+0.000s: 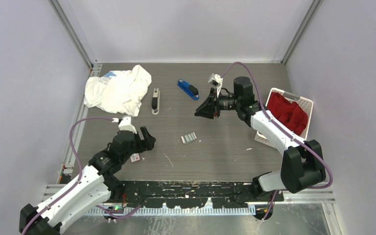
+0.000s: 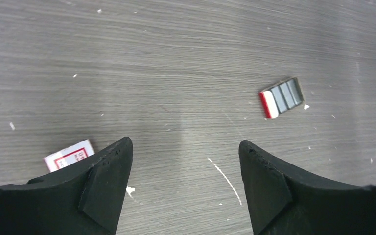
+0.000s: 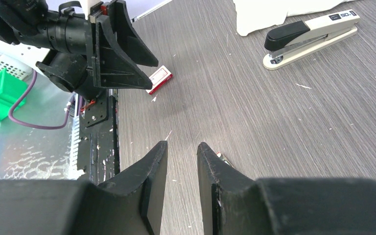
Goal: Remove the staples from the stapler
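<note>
Lying flat mid-counter (image 1: 225,156) on grey wood-grain, the staples (image 2: 281,98) form ribbed silvery strips. The left tool (image 2: 186,152) spreads wide, empty; the right tool (image 3: 181,147) stands narrowly parted, empty. The beige stapler (image 1: 155,100) lies beside the crumpled white cloth (image 1: 117,90).

The staples (image 1: 189,137) lie on the table (image 1: 225,161), right of the box (image 1: 135,157).
</note>
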